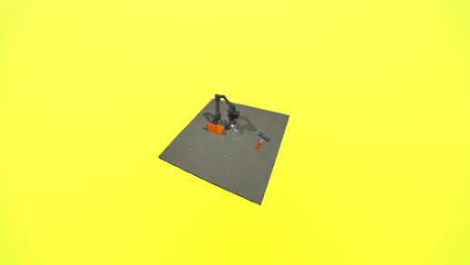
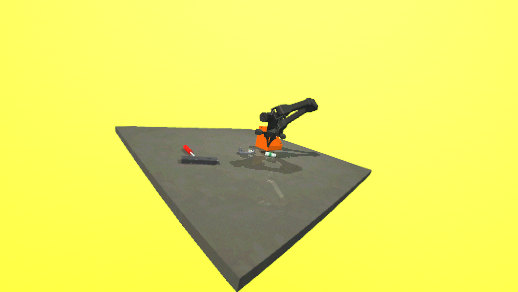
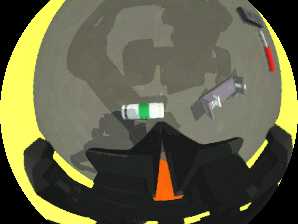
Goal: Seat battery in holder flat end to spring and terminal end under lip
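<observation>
The battery (image 3: 143,111) (image 2: 270,154), white with a green band, lies on its side on the grey table, outside the holder. The grey holder (image 3: 220,97) (image 2: 246,151) lies to the right of the battery in the wrist view, set at a slant, with an upright wall at each end and a light metal spring at the near end. In the top view both are very small. My gripper (image 3: 160,125) (image 2: 269,145) is shut with nothing between the fingertips. Its tips are just beside the battery's near side in the wrist view; whether they touch it I cannot tell.
The arm's base is orange and shows behind the fingers in the wrist view. A hammer-like tool with a dark head (image 1: 263,136) (image 2: 199,160) (image 3: 249,17) and a red handle (image 1: 259,145) (image 2: 188,149) (image 3: 270,59) lies beyond the holder.
</observation>
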{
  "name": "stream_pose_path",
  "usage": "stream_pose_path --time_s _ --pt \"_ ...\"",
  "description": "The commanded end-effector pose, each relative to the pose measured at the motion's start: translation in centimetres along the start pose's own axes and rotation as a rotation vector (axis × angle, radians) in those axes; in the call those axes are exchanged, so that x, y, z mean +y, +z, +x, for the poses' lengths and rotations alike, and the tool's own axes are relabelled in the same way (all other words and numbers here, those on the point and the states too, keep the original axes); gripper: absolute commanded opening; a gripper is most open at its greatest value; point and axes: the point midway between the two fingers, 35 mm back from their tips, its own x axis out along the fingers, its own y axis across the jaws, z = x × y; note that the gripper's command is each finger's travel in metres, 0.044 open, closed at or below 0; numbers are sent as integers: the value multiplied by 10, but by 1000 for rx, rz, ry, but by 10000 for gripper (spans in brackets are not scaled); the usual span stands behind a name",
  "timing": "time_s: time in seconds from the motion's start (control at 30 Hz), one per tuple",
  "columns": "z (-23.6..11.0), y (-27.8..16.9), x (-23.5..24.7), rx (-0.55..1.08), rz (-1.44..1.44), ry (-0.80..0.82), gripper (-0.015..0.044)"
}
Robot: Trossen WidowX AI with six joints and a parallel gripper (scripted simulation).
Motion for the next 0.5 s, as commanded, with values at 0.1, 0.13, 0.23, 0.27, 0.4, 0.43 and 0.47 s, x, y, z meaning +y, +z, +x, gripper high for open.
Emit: stream_pose_path --time_s 0.1,0.13,0.23,0.27,0.4,0.43,0.47 --pt "-39 2 -2 -3 -5 -10 0" --pt "-46 2 -2 -4 -4 -9 0" --pt "-63 1 1 -8 -3 -4 0" --pt "-66 1 2 -9 -2 -3 0" --pt "-67 1 2 -10 -2 -3 0" --pt "-67 1 2 -10 -2 -3 0" --pt "-67 1 2 -10 -2 -3 0"
